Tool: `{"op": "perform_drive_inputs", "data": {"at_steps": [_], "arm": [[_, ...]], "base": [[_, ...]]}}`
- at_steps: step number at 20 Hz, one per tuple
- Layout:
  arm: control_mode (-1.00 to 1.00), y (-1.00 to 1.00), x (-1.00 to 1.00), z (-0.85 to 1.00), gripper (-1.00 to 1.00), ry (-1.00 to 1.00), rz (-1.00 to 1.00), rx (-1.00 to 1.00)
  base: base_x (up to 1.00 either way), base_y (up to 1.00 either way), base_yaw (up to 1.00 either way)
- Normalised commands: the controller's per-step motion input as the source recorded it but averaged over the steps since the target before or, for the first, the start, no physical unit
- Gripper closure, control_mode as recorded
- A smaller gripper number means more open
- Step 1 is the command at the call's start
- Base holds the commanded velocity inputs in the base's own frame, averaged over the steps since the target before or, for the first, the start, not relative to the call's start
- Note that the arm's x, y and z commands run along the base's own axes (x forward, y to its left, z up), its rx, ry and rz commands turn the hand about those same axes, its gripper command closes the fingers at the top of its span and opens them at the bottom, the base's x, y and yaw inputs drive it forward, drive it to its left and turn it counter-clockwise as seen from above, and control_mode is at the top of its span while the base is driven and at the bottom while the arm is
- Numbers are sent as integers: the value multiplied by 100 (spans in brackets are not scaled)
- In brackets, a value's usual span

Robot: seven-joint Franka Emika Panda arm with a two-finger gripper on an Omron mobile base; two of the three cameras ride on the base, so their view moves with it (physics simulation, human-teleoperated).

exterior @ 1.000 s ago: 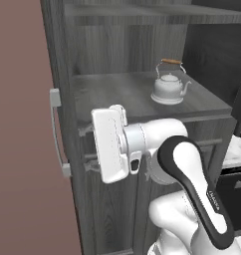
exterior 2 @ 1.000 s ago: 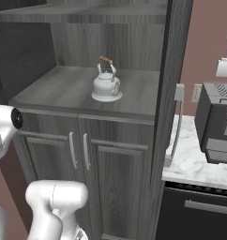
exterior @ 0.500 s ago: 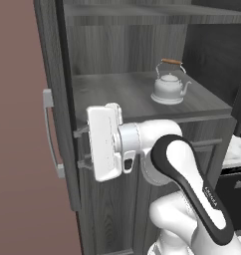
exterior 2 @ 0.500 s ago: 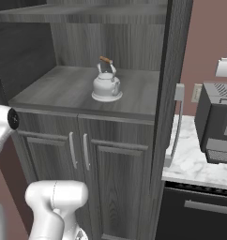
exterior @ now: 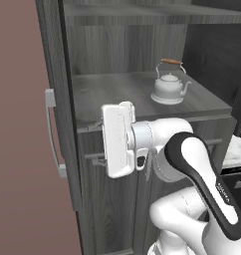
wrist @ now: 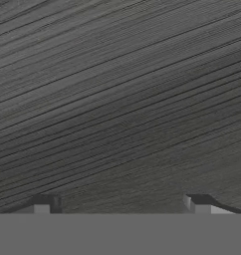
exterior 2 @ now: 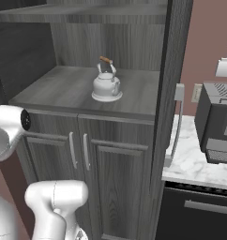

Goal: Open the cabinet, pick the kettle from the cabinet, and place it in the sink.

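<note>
Facing the cabinet (exterior: 58, 89) door, the end effector (wrist: 120, 204) gapes wide.

Kettle (exterior: 169, 87) on cabinet shelf (exterior: 117, 92)

The gripper (wrist: 120, 203) shows only two dark fingertips (wrist: 197, 201) at the bottom of the hand view, set wide apart against blurred grey wood grain. In the left base view the white hand block hides the fingers, and the open cabinet (exterior: 60, 124) door runs off the top edge. The dark appliance (exterior 2: 218, 126) on the marble counter (exterior 2: 195, 164) is cut by the right edge in the right base view.
</note>
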Motion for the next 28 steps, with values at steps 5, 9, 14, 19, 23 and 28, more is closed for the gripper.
{"op": "perform_drive_inputs", "data": {"at_steps": [5,9,14,19,23,28], "arm": [[-100,-49,1,0,-100,0,-2,0],[-100,-50,1,0,-100,0,-3,0],[-100,-51,0,2,-100,0,-3,-1],[-100,-46,-3,6,-100,0,-6,-8],[-100,-46,-3,5,-100,0,-7,-12],[-100,-44,-5,2,-100,-8,-7,-14]], "base": [[0,0,0],[0,0,0],[0,0,0],[0,0,0],[0,0,0],[0,0,0]]}}
